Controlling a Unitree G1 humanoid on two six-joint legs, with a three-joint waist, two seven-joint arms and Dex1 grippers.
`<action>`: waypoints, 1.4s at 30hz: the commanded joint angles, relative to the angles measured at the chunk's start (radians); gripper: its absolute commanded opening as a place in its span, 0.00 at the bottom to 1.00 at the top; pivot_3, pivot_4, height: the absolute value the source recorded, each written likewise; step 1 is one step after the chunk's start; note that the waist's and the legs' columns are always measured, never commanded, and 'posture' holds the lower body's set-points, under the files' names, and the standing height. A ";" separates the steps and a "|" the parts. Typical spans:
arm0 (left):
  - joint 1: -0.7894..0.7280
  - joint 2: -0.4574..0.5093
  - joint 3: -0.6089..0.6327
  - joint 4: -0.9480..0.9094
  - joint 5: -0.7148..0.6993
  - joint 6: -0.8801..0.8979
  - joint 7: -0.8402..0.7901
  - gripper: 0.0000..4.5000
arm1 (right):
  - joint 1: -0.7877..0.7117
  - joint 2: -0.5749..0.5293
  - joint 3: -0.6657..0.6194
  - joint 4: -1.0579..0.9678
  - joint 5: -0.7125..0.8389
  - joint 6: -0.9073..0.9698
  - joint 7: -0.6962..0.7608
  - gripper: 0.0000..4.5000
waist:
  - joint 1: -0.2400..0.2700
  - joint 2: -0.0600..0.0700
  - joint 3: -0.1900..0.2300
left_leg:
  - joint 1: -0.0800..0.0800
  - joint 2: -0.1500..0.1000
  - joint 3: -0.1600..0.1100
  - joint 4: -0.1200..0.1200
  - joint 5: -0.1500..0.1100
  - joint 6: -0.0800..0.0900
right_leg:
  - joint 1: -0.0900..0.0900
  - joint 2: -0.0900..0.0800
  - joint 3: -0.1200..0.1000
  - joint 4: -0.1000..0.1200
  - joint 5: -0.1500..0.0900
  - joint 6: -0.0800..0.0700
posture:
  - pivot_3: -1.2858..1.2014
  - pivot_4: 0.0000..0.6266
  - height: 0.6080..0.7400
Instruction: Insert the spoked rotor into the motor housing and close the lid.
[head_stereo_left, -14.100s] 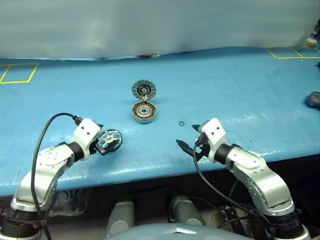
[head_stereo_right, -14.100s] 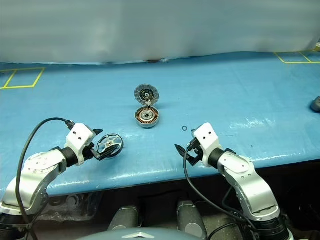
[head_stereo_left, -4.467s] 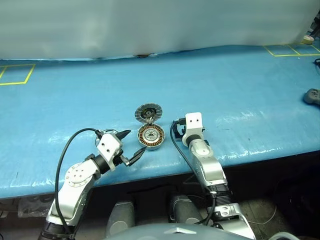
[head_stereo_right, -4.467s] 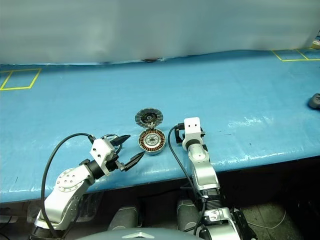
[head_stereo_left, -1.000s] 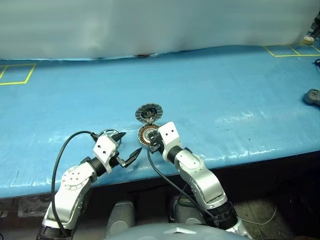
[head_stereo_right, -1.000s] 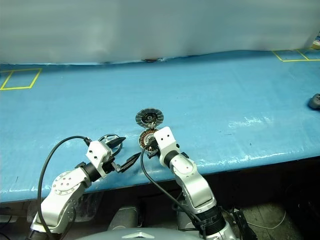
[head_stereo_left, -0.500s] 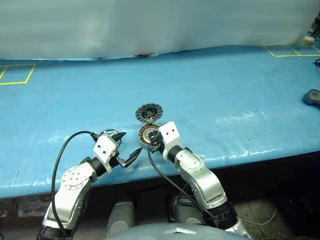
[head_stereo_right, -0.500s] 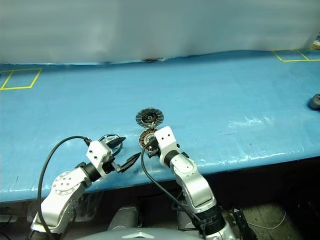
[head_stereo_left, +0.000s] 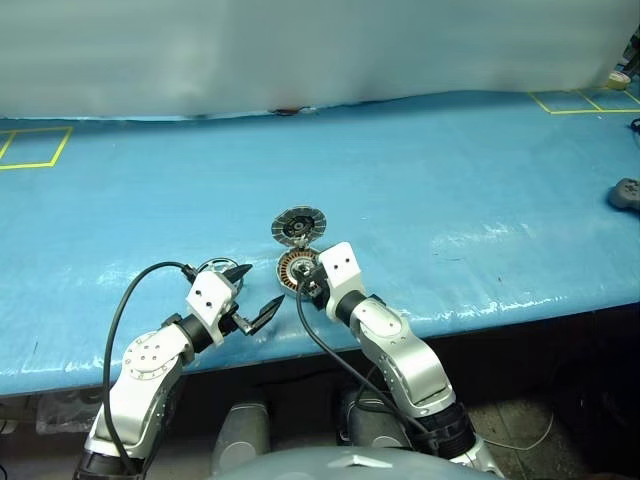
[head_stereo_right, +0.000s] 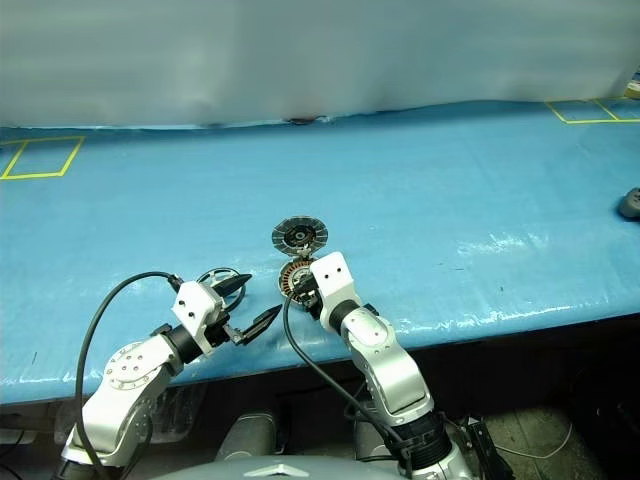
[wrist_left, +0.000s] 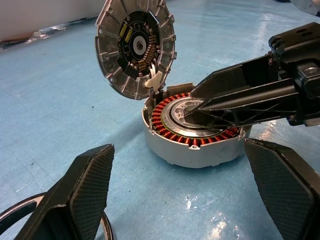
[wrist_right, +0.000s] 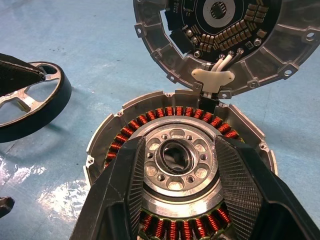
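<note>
My right gripper (wrist_right: 172, 200) hangs parted over the housing (wrist_left: 192, 127) hub, empty. Rotor (wrist_right: 32, 100) lies beside my wide-open left gripper (wrist_left: 187, 197). Lid (wrist_left: 136, 47) stands upright; bumping it risks a slam.

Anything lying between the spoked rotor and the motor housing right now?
No: between the spoked rotor and the motor housing the right wrist view shows just bare blue table.
</note>
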 joint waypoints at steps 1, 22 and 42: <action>-0.006 -0.004 0.003 -0.021 -0.016 -0.006 -0.001 1.00 | -0.015 0.016 -0.024 -0.068 0.024 -0.031 0.000 0.51 | 0.000 0.000 0.000 | 0.000 0.000 0.000 0.000 0.000 0.000 | 0.000 0.000 0.000 0.000 0.000 0.000 | 0.52 0.24 1.00; -0.009 -0.003 0.004 -0.023 -0.017 -0.003 -0.001 1.00 | -0.054 0.013 0.017 -0.076 -0.007 0.106 -0.056 0.00 | -0.001 0.000 0.000 | -0.001 0.000 0.000 0.000 0.000 0.000 | -0.001 0.000 0.000 0.000 0.000 0.000 | 0.52 0.24 1.00; -0.004 -0.004 0.005 -0.027 -0.021 0.005 0.002 1.00 | -0.049 0.013 0.032 -0.049 -0.014 0.117 -0.045 0.00 | -0.003 0.000 0.000 | -0.001 0.000 0.000 0.000 0.000 0.000 | -0.001 0.000 0.000 0.000 0.000 0.000 | 0.52 0.24 1.00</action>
